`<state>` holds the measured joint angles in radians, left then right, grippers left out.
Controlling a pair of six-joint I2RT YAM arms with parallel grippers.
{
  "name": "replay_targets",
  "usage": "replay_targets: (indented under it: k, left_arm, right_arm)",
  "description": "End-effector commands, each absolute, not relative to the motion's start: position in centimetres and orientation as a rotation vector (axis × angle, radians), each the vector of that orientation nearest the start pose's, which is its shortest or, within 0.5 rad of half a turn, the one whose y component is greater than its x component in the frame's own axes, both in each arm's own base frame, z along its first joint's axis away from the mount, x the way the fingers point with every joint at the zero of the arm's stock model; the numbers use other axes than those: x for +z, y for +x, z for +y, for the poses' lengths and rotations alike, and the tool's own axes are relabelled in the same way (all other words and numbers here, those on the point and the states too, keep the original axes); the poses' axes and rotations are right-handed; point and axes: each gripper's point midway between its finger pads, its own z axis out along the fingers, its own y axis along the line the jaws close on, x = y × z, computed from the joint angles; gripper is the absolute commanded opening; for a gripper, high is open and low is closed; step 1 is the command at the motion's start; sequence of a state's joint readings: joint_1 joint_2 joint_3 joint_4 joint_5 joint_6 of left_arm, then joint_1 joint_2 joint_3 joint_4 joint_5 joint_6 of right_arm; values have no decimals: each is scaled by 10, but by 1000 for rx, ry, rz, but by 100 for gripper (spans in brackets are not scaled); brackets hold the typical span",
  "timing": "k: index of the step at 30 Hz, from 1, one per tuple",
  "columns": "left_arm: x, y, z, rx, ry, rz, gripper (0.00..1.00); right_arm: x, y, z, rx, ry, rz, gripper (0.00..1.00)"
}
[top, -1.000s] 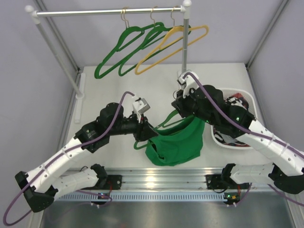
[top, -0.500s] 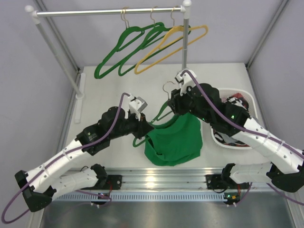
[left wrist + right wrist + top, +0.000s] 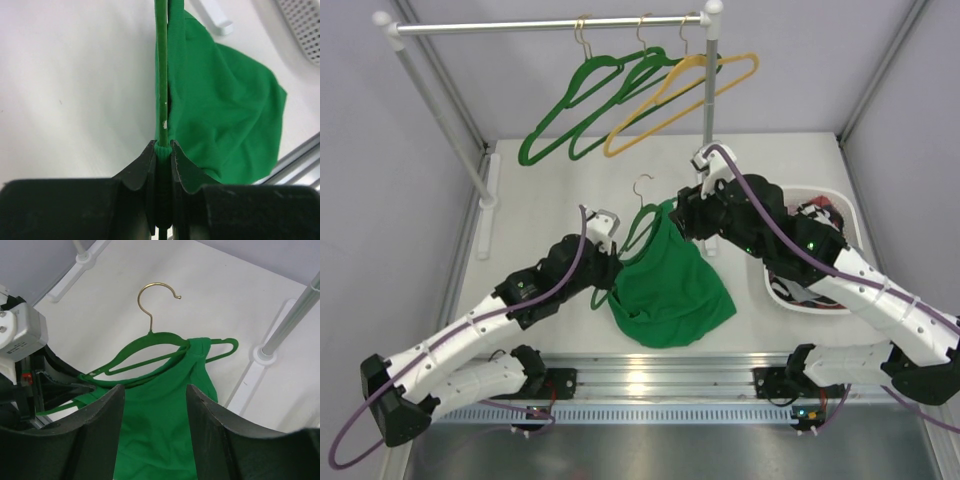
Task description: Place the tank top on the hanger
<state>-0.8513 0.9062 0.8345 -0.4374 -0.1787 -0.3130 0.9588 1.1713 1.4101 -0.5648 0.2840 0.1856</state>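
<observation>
Risk 1: the bright green sleeveless cloth tank top (image 3: 670,290) appears to hang from the thin green triangular hanger with the metal hook (image 3: 155,335) by both straps, one at the hanger's 3 o'clock arm and one at the left claw in the right wrist view. A tilt toward the 3 o'clock end could let that strap slide off onto the white table (image 3: 550,190). Risk 2: the left claw (image 3: 162,146) is clamped tight on the hanger together with the tank top's other strap. With the cloth's weight off to one side, the rod may twist in that pinch and swing the hook away from me. Risk 3: the right claw (image 3: 155,405) has its fingers spread wide with nothing pinched between them. If I close it without looking, it could snag a hooked strap and drag it loose. Location: the tank top drapes off the hanger above the table, between the two arms. In the top view it lies at 4 o'clock of the left claw, touching the gripped rod, and at 6 o'clock of the right claw, just below its open fingers.
</observation>
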Motion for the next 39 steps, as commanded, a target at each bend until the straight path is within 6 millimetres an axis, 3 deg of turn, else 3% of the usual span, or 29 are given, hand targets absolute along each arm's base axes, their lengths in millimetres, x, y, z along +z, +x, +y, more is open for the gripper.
replay_targets:
  k: [1, 7, 8, 13, 21, 22, 24, 26, 29, 31, 33, 34, 35, 37, 39]
  left_arm:
    - [212, 233, -208, -487, 324, 2010, 0]
    - [187, 250, -186, -473, 183, 2075, 0]
    - [183, 259, -174, -462, 130, 2088, 0]
    - [180, 283, -149, -489, -26, 2090, 0]
    - [188, 320, -78, -472, -312, 2020, 0]
    - [195, 325, -58, -444, -348, 1993, 0]
    - [205, 326, -42, -423, -357, 1975, 0]
    - [226, 330, -7, -388, -396, 1920, 0]
    - [253, 332, 31, -305, -454, 1862, 0]
    - [280, 335, 36, -299, -392, 1819, 0]
    - [286, 335, 43, -268, -380, 1838, 0]
    - [305, 336, 46, -238, -343, 1814, 0]
    - [305, 336, 48, -227, -349, 1834, 0]
    - [331, 337, 50, -200, -310, 1797, 0]
    - [340, 337, 49, -197, -291, 1811, 0]
  right_arm:
    - [384, 245, 257, 525, -455, 1767, 52]
    - [387, 241, 247, 522, -436, 1760, 52]
    - [386, 241, 246, 519, -434, 1762, 52]
    - [386, 238, 243, 532, -428, 1759, 52]
    - [384, 234, 240, 546, -441, 1761, 50]
    - [384, 233, 239, 545, -443, 1759, 50]
    - [385, 232, 239, 552, -446, 1755, 50]
    - [385, 229, 239, 569, -456, 1752, 50]
    - [385, 226, 242, 590, -475, 1752, 49]
    - [387, 223, 243, 607, -485, 1749, 48]
    - [390, 220, 244, 623, -496, 1741, 48]
    - [393, 219, 243, 626, -496, 1736, 48]
    - [394, 218, 243, 627, -506, 1734, 47]
    - [406, 217, 243, 636, -505, 1711, 48]
    - [416, 214, 241, 645, -513, 1693, 48]
